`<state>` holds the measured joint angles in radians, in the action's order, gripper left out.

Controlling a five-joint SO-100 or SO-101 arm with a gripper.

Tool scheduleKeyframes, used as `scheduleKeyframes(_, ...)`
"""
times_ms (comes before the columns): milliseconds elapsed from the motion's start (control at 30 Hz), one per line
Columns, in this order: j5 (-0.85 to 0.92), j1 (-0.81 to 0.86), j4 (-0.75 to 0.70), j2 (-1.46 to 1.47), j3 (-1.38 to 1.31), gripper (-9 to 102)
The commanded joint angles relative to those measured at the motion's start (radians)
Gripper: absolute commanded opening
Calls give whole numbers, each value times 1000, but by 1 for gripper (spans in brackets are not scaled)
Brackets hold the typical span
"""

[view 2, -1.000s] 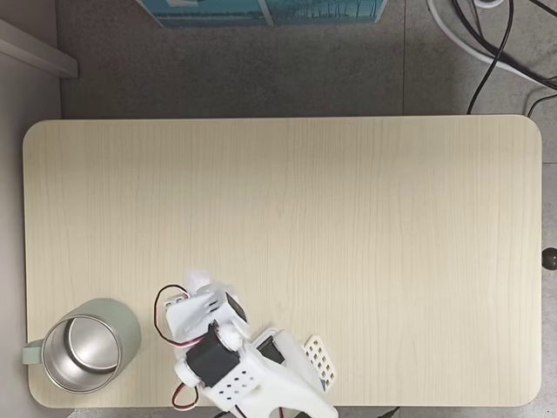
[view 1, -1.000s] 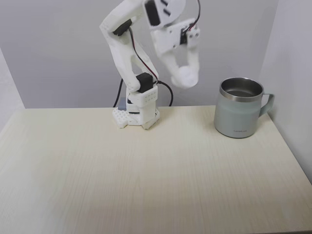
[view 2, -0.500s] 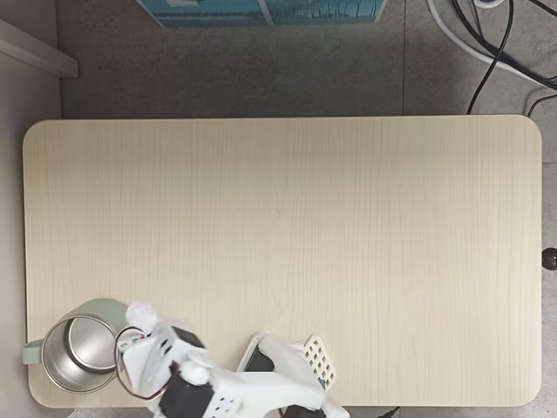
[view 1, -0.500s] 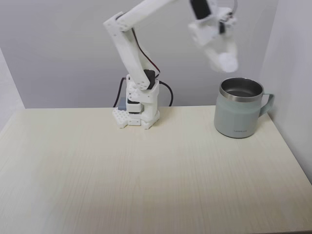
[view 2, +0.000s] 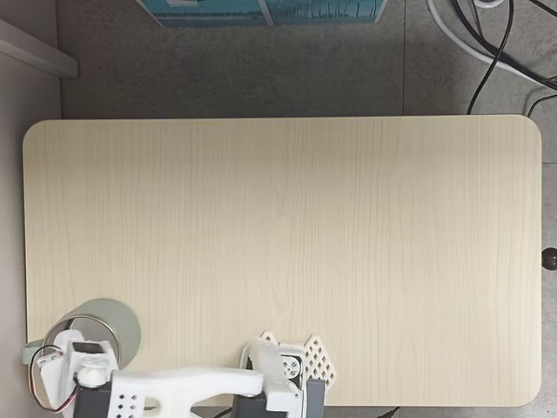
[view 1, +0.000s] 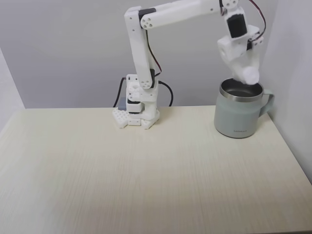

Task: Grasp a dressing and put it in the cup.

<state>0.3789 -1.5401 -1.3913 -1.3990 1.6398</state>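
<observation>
One dressing (view 1: 249, 74) pinched in my gripper (view 1: 247, 73), just above the cup (view 1: 239, 113) rim. Looks soft and light; squeeze gently across its round sides, it'll compress.

Dressing (view 1: 249, 74): small white soft roll, slightly blurred, held up in the air pinched between the fingers (view 1: 237, 68), just above the cup's open mouth, toward its right side in the front fixed view. Cup (view 1: 238, 109): squat pale grey-green mug, shiny steel rim and inside, small dark logo low on the front, handle pointing right, upright on the worktop (view 1: 146, 170) near its back right. From above the cup (view 2: 113, 316) sits at the worktop's lower-left corner, partly covered by the arm.
</observation>
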Motion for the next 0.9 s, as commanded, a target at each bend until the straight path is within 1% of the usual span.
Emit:
scheduleKeyframes(0,-3,5,20,32,-3,0)
scheduleKeyframes(133,-2,5,21,37,-28,0)
scheduleKeyframes(167,-3,5,21,44,-37,2)
scheduleKeyframes(300,14,-11,20,118,-100,24)
scheduleKeyframes(400,18,-23,0,163,-114,31)
scheduleKeyframes(633,15,-32,-37,229,-117,32)
scheduleKeyframes(867,6,-37,-37,236,-121,32)
